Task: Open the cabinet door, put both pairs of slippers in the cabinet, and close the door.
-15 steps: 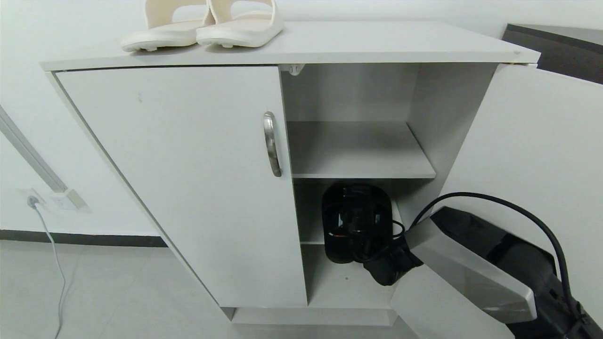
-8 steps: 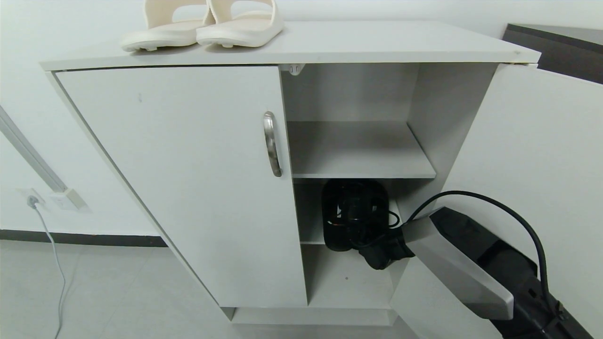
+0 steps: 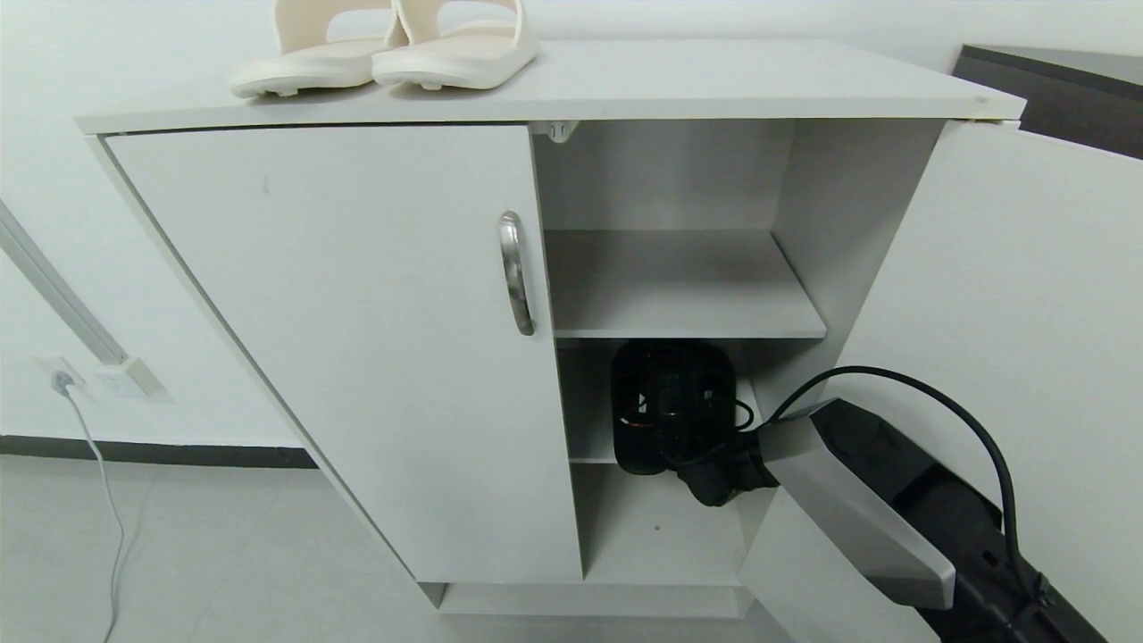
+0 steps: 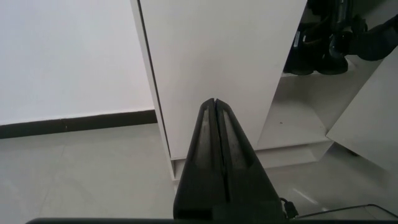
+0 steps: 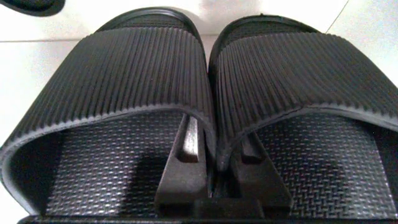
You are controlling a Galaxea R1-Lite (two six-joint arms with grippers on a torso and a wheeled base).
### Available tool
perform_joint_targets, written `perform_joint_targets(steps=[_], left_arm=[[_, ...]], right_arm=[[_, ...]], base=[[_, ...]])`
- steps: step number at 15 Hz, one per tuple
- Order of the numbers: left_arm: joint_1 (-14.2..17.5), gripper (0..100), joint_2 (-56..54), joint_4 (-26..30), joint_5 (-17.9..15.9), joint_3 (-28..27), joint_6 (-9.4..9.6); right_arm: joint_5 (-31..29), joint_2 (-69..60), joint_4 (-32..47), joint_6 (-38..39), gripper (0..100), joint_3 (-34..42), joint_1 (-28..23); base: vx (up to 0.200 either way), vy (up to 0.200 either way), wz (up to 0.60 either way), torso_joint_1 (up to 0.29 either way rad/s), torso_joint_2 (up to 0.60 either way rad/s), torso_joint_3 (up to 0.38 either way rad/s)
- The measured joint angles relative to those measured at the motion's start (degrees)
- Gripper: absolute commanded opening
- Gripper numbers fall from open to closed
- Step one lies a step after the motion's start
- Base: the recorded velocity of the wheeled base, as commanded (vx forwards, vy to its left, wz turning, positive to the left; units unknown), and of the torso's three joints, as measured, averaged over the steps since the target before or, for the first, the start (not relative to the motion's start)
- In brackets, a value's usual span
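In front, a white cabinet (image 3: 714, 80) with the left door (image 3: 357, 357) shut, a metal handle (image 3: 515, 272) near its inner edge, and the right door (image 3: 1009, 313) swung wide open. On the cabinet top, toward the left, a pair of cream slippers (image 3: 393, 54) lying side by side, soles down. Inside the open half, in the compartment just under the upper shelf (image 3: 679, 286), a pair of black slippers (image 3: 671, 406), pressed together side by side, ribbed straps touching along the middle. Clamped narrow on the two touching inner edges of this pair, one finger under each strap: the right gripper (image 5: 214, 149), reaching in from the side of the open door. Cannot tell whether the black soles rest on the lower shelf (image 3: 591, 461). Low before the shut left door and apart from it, the left gripper (image 4: 214, 106), both fingers pressed fully together with nothing between them. On the wall left of the cabinet, a socket (image 3: 61, 382) with a grey cable (image 3: 112, 518) hanging down to the floor.
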Motion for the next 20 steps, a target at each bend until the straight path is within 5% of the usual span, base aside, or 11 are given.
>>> perform_joint_targets(steps=[10, 20], left_arm=[[0.0, 0, 0.0, 0.0, 0.0, 0.0, 0.02], [0.0, 0, 0.0, 0.0, -0.1, 0.0, 0.02]], right_arm=[[0.0, -1.2, -2.2, 0.2, 100, 5.4, 0.1], [-0.2, -16.8, -18.1, 0.1, 100, 37.2, 4.6]], base=[[0.0, 0.0, 0.0, 0.0, 0.0, 0.0], [0.0, 0.0, 0.0, 0.0, 0.0, 0.0]])
